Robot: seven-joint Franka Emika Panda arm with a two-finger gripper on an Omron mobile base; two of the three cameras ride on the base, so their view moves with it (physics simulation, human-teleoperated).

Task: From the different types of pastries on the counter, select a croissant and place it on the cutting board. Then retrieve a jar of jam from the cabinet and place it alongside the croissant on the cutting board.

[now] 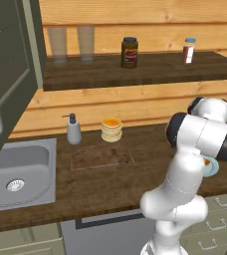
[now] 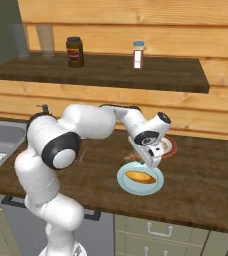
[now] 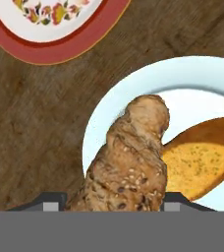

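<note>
The croissant [image 3: 128,157] is a knobbly, seeded, brown roll of pastry, narrow at its far tip and broad toward the camera, and it sits pinched between the two dark fingertips [image 3: 52,202] of the hand [image 3: 111,203], one at each side of its wide end. In the right base view the hand [image 2: 148,159] hangs just above a pale blue round plate [image 2: 156,187] near the front edge of the dark wood-grain surface [image 2: 201,175]. Whether the croissant touches the plate or is clear of it cannot be told.

On that plate lies a smooth, golden, elongated loaf [image 3: 200,160] with a darker brown crust along its far side, just beside the croissant. Behind it stands a second plate [image 3: 50,29], white with a red rim and a flowered pattern.

The cutting board [image 1: 101,157] is a flat brown rectangle, nearly the same tone as the surface, lying well to the left of the plates, between them and the steel sink [image 1: 18,174]. Just behind the board is a short stack of round yellow-topped cakes [image 1: 111,129], and beside that a grey soap dispenser [image 1: 73,129].

On the open wooden shelf [image 1: 150,69] above stand the dark jar of jam [image 1: 129,52] with a black lid, two clear glasses [image 1: 70,45] to its left, and a small bottle [image 1: 188,51] with a blue cap to its right. The white arm blocks the red-rimmed plate and part of the pale blue one in the left base view.
</note>
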